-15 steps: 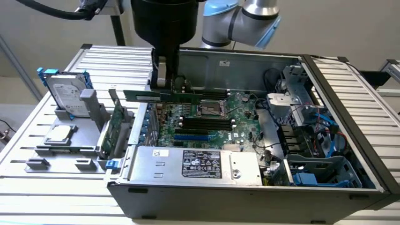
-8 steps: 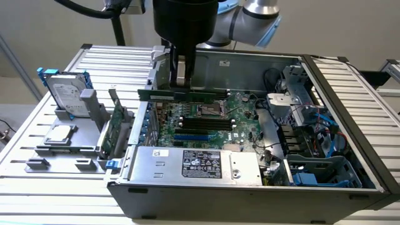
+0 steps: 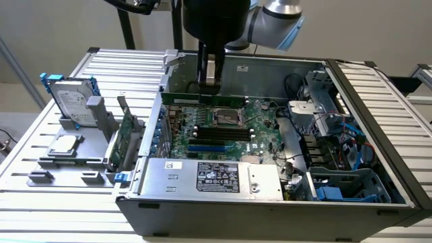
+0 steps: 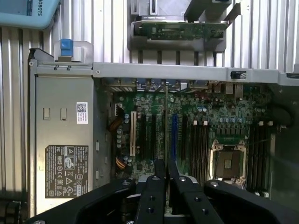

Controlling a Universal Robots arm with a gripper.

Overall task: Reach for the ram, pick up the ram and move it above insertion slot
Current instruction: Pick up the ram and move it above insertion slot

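Exterior view, from its left: a hard drive (image 3: pixel 73 104) and an expansion card (image 3: pixel 125 139) stand in holders on the slatted table (image 3: pixel 40 202), beside the left wall of the open computer case (image 3: pixel 270 215).

Inside the case, the gripper (image 3: pixel 210 91) hangs down with its jaws clamped on the ram (image 3: pixel 181 98). The thin green stick is held on edge, clear of the motherboard (image 3: pixel 263 119).

The ram's long axis runs across this view, from the case's left wall toward its middle. That is about parallel to the black rows of the insertion slot (image 3: pixel 219 132) bank. Those rows lie on the board toward the case's far wall, so the ram sits to the front-wall side of them and higher, not yet over them.

In the wrist view the ram (image 4: pixel 166 121) shows edge-on as a thin line running straight out from between the fingers (image 4: pixel 158 186). It lies alongside the blue slot (image 4: pixel 174 137), with the black sockets (image 4: pixel 198 147) off to one side. I cannot tell which of them is the target.
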